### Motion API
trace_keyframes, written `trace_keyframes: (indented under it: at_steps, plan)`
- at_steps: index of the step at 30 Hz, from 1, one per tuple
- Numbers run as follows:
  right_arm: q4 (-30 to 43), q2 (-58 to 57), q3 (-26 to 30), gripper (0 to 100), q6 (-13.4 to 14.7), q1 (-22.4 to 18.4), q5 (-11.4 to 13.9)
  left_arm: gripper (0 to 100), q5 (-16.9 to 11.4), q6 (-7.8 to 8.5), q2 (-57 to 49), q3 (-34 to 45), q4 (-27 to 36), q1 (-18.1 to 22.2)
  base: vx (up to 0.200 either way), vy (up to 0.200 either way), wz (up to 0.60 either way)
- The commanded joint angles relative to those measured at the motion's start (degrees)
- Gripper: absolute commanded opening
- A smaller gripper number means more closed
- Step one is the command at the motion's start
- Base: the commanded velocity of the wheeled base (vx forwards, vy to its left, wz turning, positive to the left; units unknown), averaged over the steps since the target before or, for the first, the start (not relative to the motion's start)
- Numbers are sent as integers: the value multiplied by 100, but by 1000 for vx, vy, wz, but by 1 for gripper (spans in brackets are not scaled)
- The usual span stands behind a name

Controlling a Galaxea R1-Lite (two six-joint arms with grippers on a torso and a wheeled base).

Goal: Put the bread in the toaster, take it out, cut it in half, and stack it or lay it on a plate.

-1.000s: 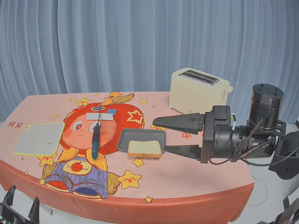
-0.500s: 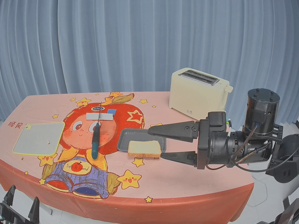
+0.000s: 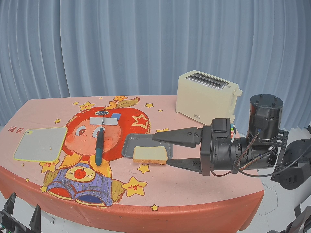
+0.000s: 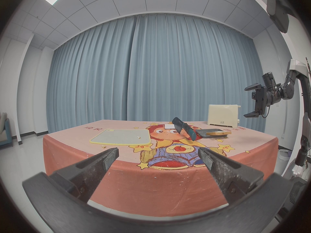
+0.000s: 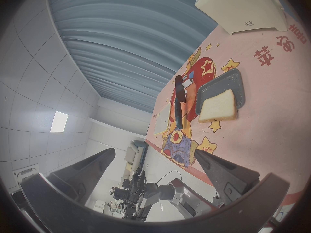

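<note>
Progress: no step of the task looks done yet. Bread (image 3: 150,154), pale and by my reading untoasted, lies flat across the near rim of the dark tray (image 3: 142,139), partly inside and partly overhanging toward the table (image 3: 194,185). The tray holds nothing else.

Toaster (image 3: 205,96) stands at the far right of the table, well apart from the tray. Both slots show dark, with nothing standing out of them.

Right hand (image 3: 160,149) hovers high above the table to the slice's right, released and grasping nothing. Its jaws are spread one above the other, both up in the air and well away from the slice and the tray. Left hand (image 4: 158,152) hangs low off the table's near edge, likewise released.

Left to do, as I judge: grasp, toast, retrieve, cut, plate. Knife (image 3: 99,144) lies between the tray and the cutting board (image 3: 40,143), which carries a crumb.
</note>
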Motion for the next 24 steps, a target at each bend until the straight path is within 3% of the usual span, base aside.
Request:
trace_keyframes:
  at_steps: [1,18,24]
  plan:
    - [-3,14,2,100,-2,-6,1,100,2,5,-1,101,-1,-2,0,0,0]
    - [-11,330,-139,100,68,-147,10,100,2,-4,-1,101,-1,7,0,0,0]
    - [-3,365,-165,100,323,-112,28,100,2,-4,-1,101,-1,7,0,0,0]
